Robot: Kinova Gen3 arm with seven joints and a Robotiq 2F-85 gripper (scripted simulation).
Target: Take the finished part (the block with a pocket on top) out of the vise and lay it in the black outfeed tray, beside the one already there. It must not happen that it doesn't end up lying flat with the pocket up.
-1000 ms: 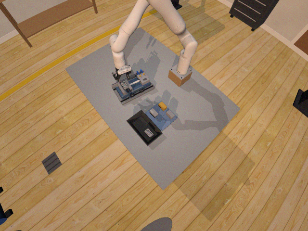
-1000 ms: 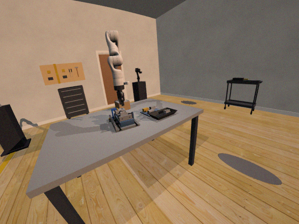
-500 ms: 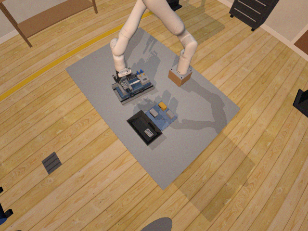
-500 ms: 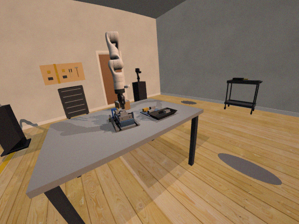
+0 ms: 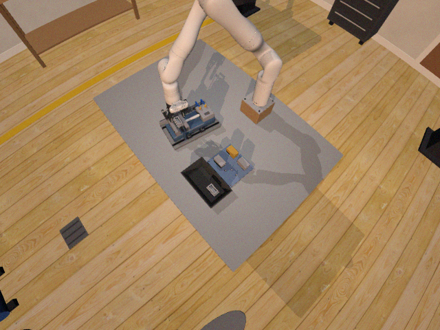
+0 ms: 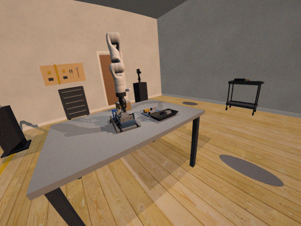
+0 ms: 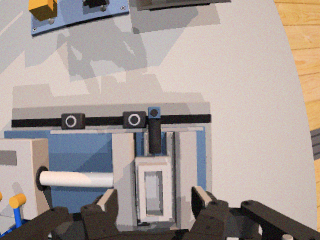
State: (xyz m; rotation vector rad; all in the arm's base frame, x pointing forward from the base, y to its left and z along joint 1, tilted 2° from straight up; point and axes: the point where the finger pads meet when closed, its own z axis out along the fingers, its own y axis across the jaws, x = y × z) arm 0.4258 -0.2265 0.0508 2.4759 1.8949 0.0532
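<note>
The finished part (image 7: pixel 152 190), a light grey block with a pocket on top, sits between the jaws of the blue and grey vise (image 7: pixel 110 154). In the top view the vise (image 5: pixel 188 124) is at the mat's left middle. My gripper (image 7: pixel 154 199) is open and hangs right above the part, with one finger on each side of it and not touching. It also shows in the top view (image 5: pixel 176 115) and the exterior view (image 6: pixel 123 107). The black outfeed tray (image 5: pixel 205 181) holds one pocketed part (image 5: pixel 212 189) near its front end.
A blue fixture plate (image 5: pixel 231 165) beside the tray carries an orange block (image 5: pixel 232 150) and two grey blocks (image 5: pixel 218 161). The arm's brown base box (image 5: pixel 257 109) stands right of the vise. The blue vise handle with yellow knobs (image 7: pixel 14 210) sticks out at the back right.
</note>
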